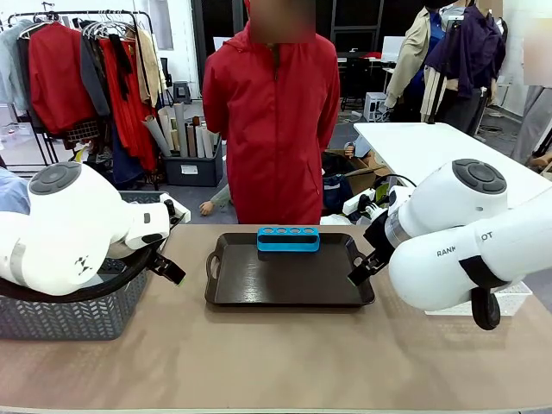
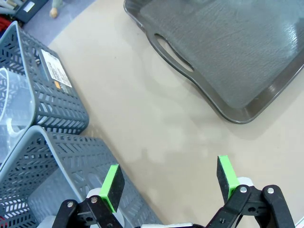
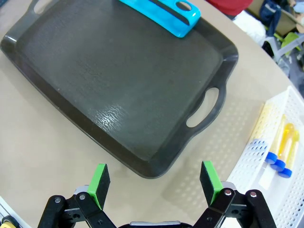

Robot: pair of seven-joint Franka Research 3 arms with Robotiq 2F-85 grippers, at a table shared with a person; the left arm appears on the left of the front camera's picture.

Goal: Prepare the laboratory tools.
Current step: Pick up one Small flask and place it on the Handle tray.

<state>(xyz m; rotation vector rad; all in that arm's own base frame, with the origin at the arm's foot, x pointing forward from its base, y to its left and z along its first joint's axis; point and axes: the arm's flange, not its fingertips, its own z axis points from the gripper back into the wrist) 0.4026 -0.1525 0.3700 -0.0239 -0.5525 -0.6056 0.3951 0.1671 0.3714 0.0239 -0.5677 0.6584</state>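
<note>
Small yellow-filled tubes with blue caps (image 3: pixel 281 154) lie in a white perforated basket (image 3: pixel 251 156), to the right of my right gripper (image 3: pixel 154 178). That gripper is open and holds nothing, and it hovers over the table at the near right corner of the dark tray (image 3: pixel 118 80). A clear plastic vessel (image 2: pixel 8 107) shows inside a grey woven basket (image 2: pixel 52 102); whether it is the beaker or the flask I cannot tell. My left gripper (image 2: pixel 169 179) is open and empty, between the grey baskets and the tray (image 2: pixel 237 57). In the front view both grippers (image 1: pixel 170 269) (image 1: pixel 362 272) flank the tray (image 1: pixel 289 276).
A blue rack with several round holes (image 1: pixel 288 239) (image 3: pixel 161 14) stands on the tray's far edge. A second grey basket (image 2: pixel 42 185) sits close under my left gripper. A person in a red coat (image 1: pixel 274 121) stands at the far side of the table.
</note>
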